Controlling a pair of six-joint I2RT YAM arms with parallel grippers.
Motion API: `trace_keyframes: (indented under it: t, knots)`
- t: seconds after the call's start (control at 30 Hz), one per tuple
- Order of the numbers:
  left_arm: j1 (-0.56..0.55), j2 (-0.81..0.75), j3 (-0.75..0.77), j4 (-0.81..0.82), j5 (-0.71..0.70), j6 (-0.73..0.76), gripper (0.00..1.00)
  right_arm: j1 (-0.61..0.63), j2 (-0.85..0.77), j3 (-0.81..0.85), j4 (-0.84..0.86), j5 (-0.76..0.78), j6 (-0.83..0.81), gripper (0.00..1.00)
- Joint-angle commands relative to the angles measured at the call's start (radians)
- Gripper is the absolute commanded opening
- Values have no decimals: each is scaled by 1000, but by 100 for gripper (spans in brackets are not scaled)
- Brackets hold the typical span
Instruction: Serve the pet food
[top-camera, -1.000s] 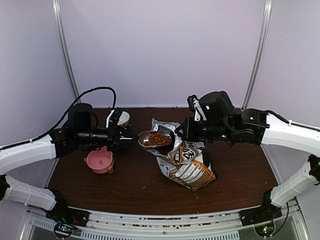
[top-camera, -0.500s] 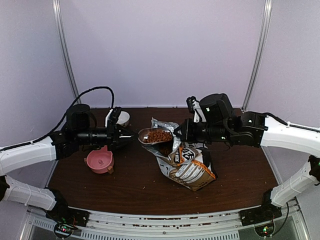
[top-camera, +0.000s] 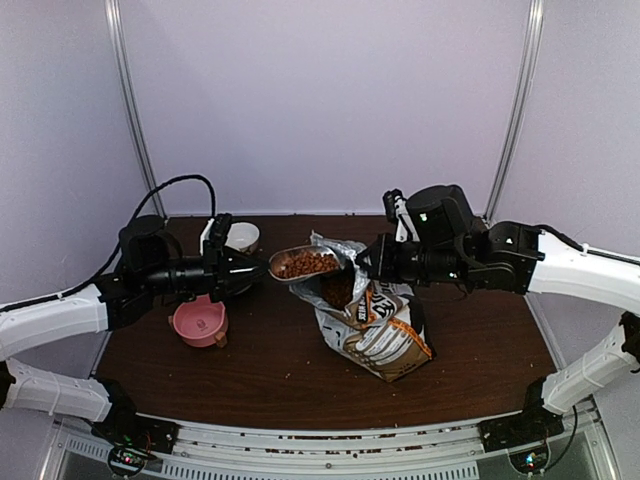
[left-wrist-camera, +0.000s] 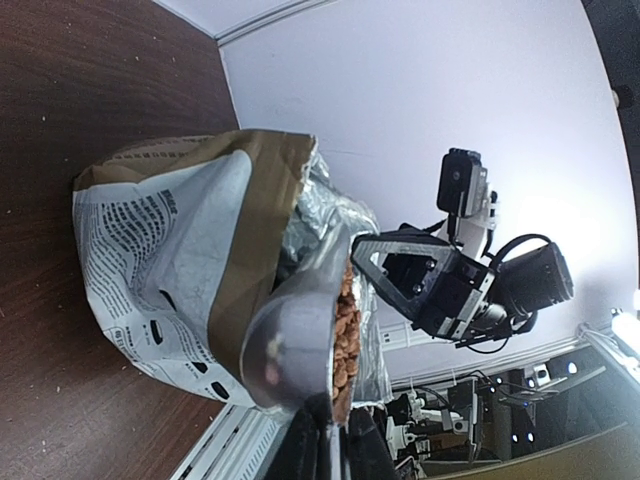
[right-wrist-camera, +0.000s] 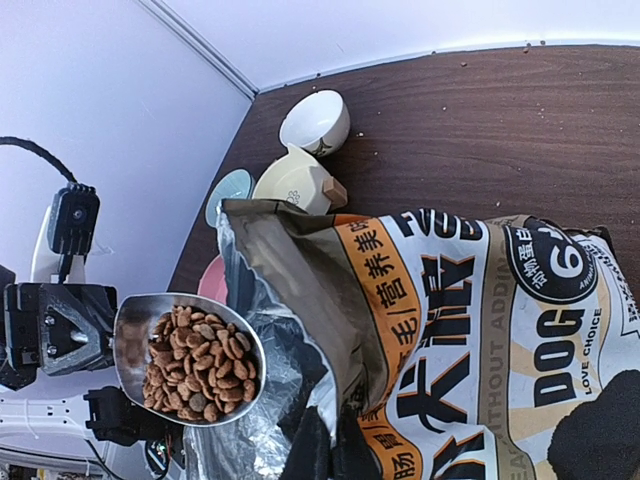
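The pet food (top-camera: 305, 263) is a heap of reddish-brown kibble in a metal scoop (top-camera: 290, 265). My left gripper (top-camera: 255, 268) is shut on the scoop's handle and holds it level in the air, just left of the bag's mouth. In the left wrist view the scoop (left-wrist-camera: 290, 345) shows side-on with kibble (left-wrist-camera: 346, 330) at its rim. The right wrist view shows the kibble (right-wrist-camera: 195, 365) from above. My right gripper (top-camera: 365, 262) is shut on the open foil rim of the printed bag (top-camera: 375, 325), holding it up; its fingers (right-wrist-camera: 310, 445) pinch the rim. More kibble shows dark inside the bag.
A pink bowl (top-camera: 200, 323) sits on the table below and left of the scoop. A white bowl (top-camera: 241, 237) stands at the back left, also in the right wrist view (right-wrist-camera: 315, 120), with a cream dish (right-wrist-camera: 297, 182) beside it. The bag's lower part lies on the table.
The scoop with kibble has risen slightly. The left arm has turned slightly. The right gripper keeps hold of the bag's rim.
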Motion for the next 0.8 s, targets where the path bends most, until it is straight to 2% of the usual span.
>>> trace_keyframes:
  t: [0.0,0.43,0.57,0.77]
  knots:
    - [8,-23,-2,126,7,-45,0,-18,-26,-11,-48,85,6,0]
    - [45,-45,-3,113,-14,-115,0,-19,-26,-3,-69,100,5,0]
    - [102,-56,-9,81,-5,-134,0,-18,-28,-2,-77,104,2,0]
    - [252,-126,-34,-75,-22,-98,0,-21,-28,-1,-75,105,0,0]
